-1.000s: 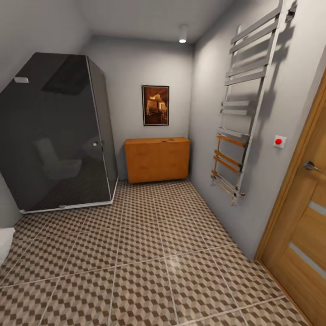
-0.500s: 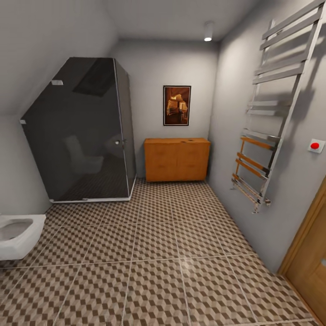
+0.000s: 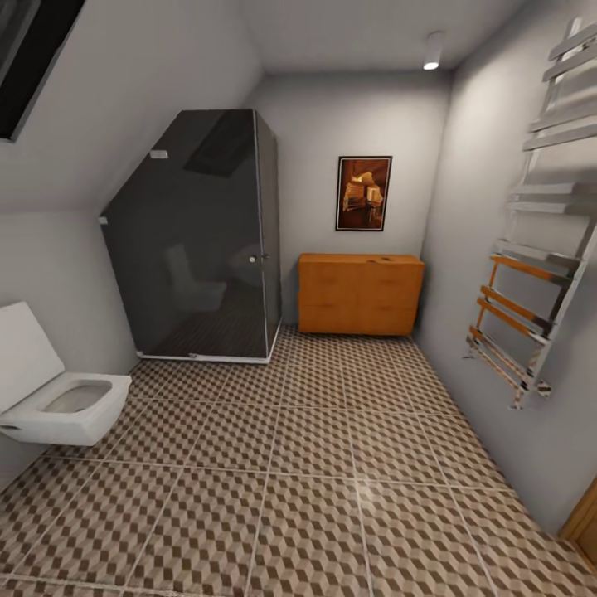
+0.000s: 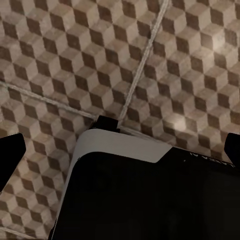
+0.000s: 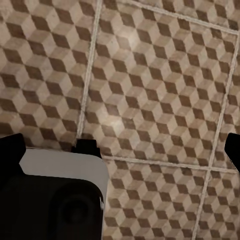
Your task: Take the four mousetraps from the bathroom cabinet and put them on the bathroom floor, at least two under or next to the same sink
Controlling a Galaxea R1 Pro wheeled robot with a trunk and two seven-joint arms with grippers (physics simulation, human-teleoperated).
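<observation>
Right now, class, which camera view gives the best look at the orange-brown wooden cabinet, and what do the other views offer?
The head view: the cabinet stands whole against the far wall, beside the dark glass shower stall. Both wrist views look down at the cube-patterned bathroom floor, not at the cabinet.

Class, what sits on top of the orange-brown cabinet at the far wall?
The cabinet's flat top shows only faint dark specks, too small to identify. Its drawers are shut, hiding their contents.
</observation>
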